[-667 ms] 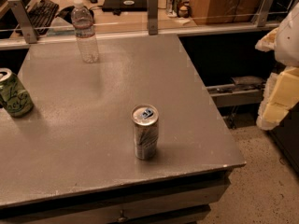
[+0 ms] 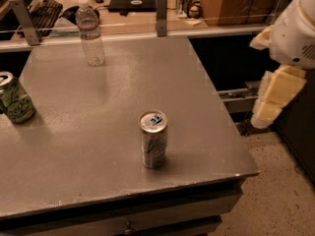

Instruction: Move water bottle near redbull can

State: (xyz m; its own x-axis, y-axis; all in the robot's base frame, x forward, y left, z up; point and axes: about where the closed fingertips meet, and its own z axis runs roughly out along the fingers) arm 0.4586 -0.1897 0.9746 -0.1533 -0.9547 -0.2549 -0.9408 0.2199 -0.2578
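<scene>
Grey table (image 2: 202, 102); gripper (image 2: 273, 101) seemingly off right.

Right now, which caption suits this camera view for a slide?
Water bottle far back, redbull can near front, gripper hanging right of the table.

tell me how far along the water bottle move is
Nothing looks done yet: the water bottle stands upright at the far left corner of the table, well apart from the redbull can near the front edge. The reach for the bottle is just under way: the gripper hangs off the table's right side, away from both. Left: reach the bottle, grasp it, carry it and set it beside the can.
</scene>
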